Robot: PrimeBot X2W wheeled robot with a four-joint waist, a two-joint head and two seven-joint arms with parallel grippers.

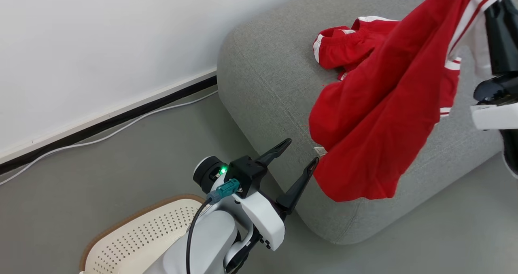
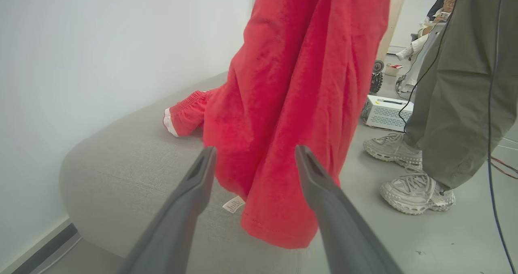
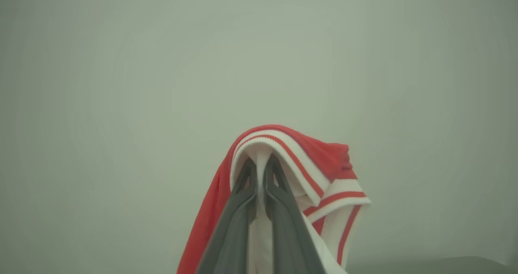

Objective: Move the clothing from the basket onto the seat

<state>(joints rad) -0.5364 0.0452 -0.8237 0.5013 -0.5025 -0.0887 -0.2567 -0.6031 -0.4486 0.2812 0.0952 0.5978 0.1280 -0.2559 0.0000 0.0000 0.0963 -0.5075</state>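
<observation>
A bright-red garment with white striped trim hangs from my right gripper at the upper right, and its lower hem droops past the front edge of the grey seat. In the right wrist view the right gripper is shut on the garment's white striped trim. Another red garment lies crumpled on the seat behind it. My left gripper stands open and empty just left of the hanging hem, which shows between its fingers. The cream basket sits at the lower left, partly hidden by my left arm.
A person in olive trousers and pale sneakers stands on the floor right of the seat. A white box lies behind them. A white wall with a dark skirting and a pale cable runs left of the seat.
</observation>
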